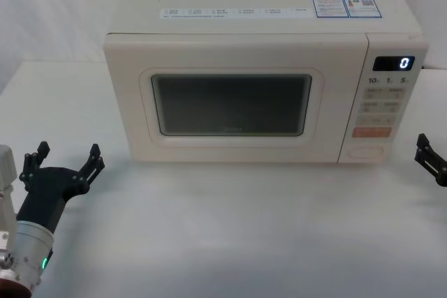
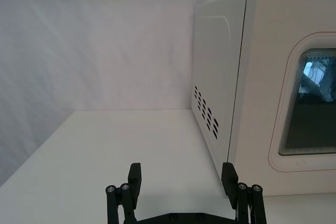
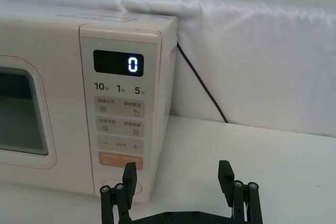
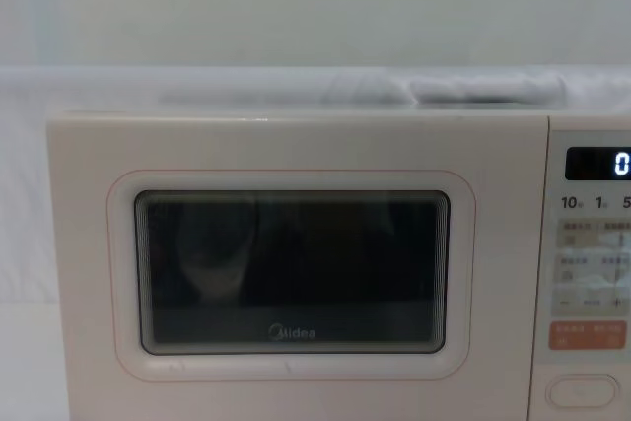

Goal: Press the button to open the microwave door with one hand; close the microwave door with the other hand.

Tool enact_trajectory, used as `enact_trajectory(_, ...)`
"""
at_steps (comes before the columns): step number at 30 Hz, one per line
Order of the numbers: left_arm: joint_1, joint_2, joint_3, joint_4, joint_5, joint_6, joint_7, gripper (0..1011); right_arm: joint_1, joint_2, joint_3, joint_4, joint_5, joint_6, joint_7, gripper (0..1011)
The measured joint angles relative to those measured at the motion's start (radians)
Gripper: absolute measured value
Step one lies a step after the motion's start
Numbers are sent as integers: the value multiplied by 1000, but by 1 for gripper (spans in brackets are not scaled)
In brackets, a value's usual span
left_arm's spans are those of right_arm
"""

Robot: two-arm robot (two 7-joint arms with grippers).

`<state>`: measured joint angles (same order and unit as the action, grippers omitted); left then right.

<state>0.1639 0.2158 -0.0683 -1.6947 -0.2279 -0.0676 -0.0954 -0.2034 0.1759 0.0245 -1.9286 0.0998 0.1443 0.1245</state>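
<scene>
Left gripper [image 1: 64, 158] is seen spread wide, empty, hovering over the white table [image 1: 230, 228] near the microwave's left front corner. Right gripper [image 3: 177, 174] is likewise spread wide, empty, off the right side by the control panel [image 3: 121, 108]. Microwave door [image 4: 291, 273] is shut; "Midea" is read under the window. Display [image 3: 118, 63] reads "0"; "10 1 5" beneath. The button [image 4: 582, 391] sits lowest, under the orange key [image 4: 587, 335].

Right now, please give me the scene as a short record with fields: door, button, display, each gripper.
microwave door: shut, flush with the cream body
button: unpressed, at the bottom of the control panel, below the orange key
display: shows 0
left gripper: open, in front of the microwave's left corner, touching nothing
right gripper: open, near the microwave's right front corner, apart from the panel
</scene>
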Motion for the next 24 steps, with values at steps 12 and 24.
enact_trajectory(12, 0, 0, 0, 0, 0, 0, 0, 1001, 0, 0, 0, 0, 0, 0, 0, 1002)
enact_trajectory(24, 0, 0, 0, 0, 0, 0, 0, 1001, 0, 0, 0, 0, 0, 0, 0, 1002)
